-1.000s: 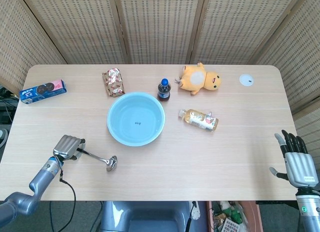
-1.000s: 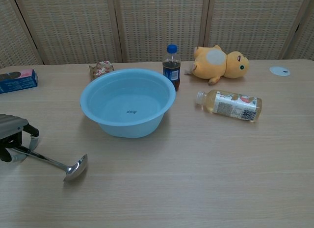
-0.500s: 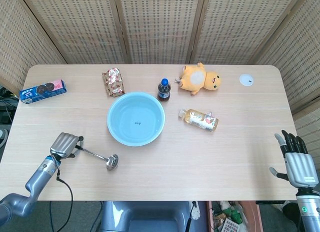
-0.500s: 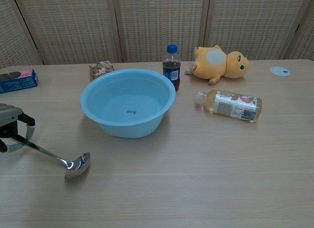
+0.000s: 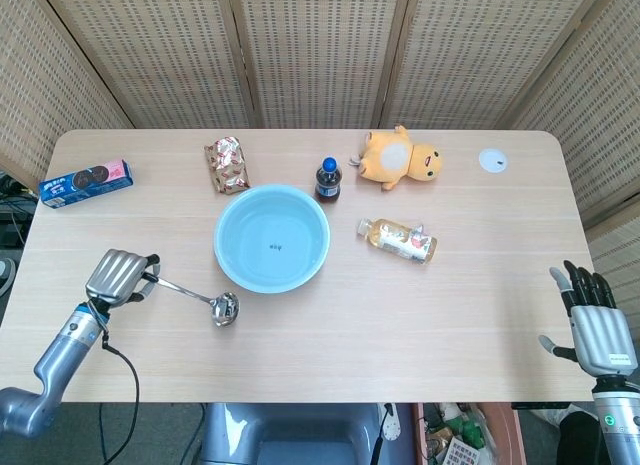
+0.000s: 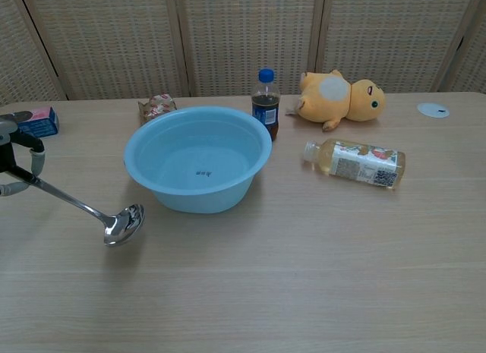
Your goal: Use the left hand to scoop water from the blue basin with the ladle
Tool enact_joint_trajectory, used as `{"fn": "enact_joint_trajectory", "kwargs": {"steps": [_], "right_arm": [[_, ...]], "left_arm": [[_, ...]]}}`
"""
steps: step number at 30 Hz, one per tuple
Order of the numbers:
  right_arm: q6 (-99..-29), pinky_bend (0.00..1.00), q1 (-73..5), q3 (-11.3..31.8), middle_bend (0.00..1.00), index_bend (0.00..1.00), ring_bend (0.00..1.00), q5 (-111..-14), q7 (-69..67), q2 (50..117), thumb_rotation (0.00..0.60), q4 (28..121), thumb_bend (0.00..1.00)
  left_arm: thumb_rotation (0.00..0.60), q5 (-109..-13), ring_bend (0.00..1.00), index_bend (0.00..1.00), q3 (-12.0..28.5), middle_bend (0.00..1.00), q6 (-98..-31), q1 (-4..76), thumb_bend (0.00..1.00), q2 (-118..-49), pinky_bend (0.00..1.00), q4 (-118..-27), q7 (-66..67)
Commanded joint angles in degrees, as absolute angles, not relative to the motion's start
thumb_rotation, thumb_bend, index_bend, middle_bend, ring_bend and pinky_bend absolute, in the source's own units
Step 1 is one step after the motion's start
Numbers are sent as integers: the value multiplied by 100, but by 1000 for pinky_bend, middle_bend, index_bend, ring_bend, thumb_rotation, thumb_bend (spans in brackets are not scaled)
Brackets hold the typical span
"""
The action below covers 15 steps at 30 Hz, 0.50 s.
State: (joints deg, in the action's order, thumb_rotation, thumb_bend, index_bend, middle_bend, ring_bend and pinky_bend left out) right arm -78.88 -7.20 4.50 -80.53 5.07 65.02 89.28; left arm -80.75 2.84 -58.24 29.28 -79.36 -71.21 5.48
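The blue basin (image 5: 271, 238) (image 6: 197, 158) stands at the table's middle with a little water in it. My left hand (image 5: 118, 276) (image 6: 14, 154) grips the handle of the metal ladle (image 5: 196, 296) (image 6: 83, 208) to the basin's left. The ladle is lifted off the table, its bowl (image 5: 224, 308) (image 6: 124, 223) hanging low beside the basin's near left wall, outside it. My right hand (image 5: 597, 328) is open at the table's near right corner, seen only in the head view.
Behind the basin stand a cola bottle (image 5: 328, 179) (image 6: 266, 103) and a snack packet (image 5: 227, 164). A yellow plush duck (image 5: 402, 158), a lying tea bottle (image 5: 398, 239) (image 6: 355, 162), a white lid (image 5: 492, 161) and a cookie box (image 5: 86, 183) lie around.
My left hand has risen and drawn back toward the far left, lifting the ladle off the table. The ladle bowl has moved closer to the basin. The right hand stayed still.
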Motion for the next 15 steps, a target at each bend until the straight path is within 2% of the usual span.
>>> {"fn": "enact_joint_trajectory", "kwargs": {"steps": [1, 9, 11, 15], "right_arm": [[-7891, 0, -719, 449, 0, 0, 0, -8057, 504, 6502, 600, 8924, 0], [-7902, 0, -715, 444, 0, 0, 0, -8071, 497, 6498, 600, 8926, 0], [-7892, 0, -719, 447, 0, 0, 0, -8061, 499, 6500, 600, 8922, 0], [-7856, 0, -730, 471, 0, 0, 0, -8007, 460, 6490, 600, 8918, 0]], "left_arm": [[600, -8096, 1000, 861, 348, 1000, -5975, 2911, 527, -7706, 1000, -7444, 651], [600, -8057, 1000, 864, 592, 1000, -6234, 2958, 540, -7258, 1000, -8095, 824], [600, -7971, 1000, 864, 910, 1000, -6314, 3137, 540, -7046, 1000, -8330, 1022], [600, -7431, 1000, 864, 1356, 1000, -5896, 3582, 540, -6853, 1000, -8609, 1518]]}}
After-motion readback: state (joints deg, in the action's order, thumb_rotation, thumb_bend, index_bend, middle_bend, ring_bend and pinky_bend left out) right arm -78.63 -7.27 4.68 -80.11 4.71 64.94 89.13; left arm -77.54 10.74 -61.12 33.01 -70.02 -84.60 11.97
